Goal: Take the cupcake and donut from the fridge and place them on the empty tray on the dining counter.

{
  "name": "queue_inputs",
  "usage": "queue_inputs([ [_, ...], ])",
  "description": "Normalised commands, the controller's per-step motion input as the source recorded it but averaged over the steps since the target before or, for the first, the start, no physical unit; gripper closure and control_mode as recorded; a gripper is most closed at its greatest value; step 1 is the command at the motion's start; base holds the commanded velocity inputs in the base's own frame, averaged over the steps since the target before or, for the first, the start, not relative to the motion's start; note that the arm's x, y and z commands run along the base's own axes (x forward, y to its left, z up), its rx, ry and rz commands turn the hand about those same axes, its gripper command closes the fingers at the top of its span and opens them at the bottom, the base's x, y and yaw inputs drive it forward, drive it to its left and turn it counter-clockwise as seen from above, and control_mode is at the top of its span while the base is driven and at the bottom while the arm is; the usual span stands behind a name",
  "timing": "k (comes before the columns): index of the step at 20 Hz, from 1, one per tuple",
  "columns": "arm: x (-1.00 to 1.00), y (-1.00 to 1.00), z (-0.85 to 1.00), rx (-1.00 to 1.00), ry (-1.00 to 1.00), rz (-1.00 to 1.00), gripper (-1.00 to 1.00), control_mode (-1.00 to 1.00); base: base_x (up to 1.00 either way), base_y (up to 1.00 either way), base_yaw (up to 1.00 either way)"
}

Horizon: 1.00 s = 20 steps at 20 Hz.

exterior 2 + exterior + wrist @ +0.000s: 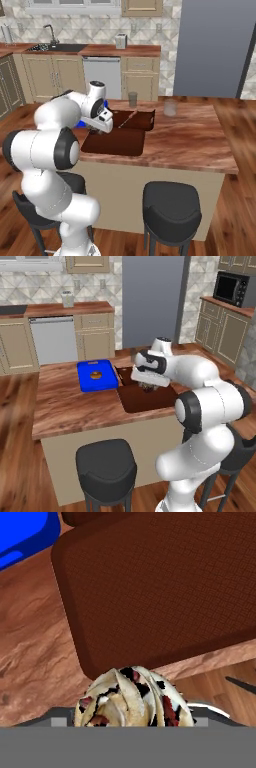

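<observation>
1. The pincer (148, 387) hangs over the dark brown tray (150, 401) on the wood-plank table (70, 406), above the tray's left-hand part in the left base view.
2. The cupcake (132, 699) sits between the pincer's jaws, its swirled tan top right up against the hand camera; the jaws stand wide and appear to be gripping it, though the fingertips themselves are hidden.
3. In the left base view the cupcake (148, 387) shows as a small dark lump just under the hand, well above the tray floor.
4. The bare tray floor (160, 587) spreads beyond the cupcake in the hand view.
5. A bright blue tray (97, 375) lies just beside the brown one, carrying a small brown ring pastry (95, 375).
6. Two glasses (132, 98) stand on the table past the tray.
7. The fridge (150, 301) stands behind the table, doors closed.
</observation>
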Motion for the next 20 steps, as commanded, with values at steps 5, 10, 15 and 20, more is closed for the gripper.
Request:
queue_inputs([
  [5,0.20,0.24,-0.34,-0.01,-0.07,0.00,1.00,-1.00,0.00,0.00,0.00],
  [10,0.06,0.21,-0.24,-0.15,-0.10,0.00,1.00,-1.00,0.00,0.00,0.00],
  [15,0.01,0.02,-0.19,-0.09,-0.03,0.00,1.00,-1.00,0.00,0.00,0.00],
  [20,0.07,0.00,-0.16,0.06,0.00,0.00,1.00,-1.00,0.00,0.00,0.00],
])
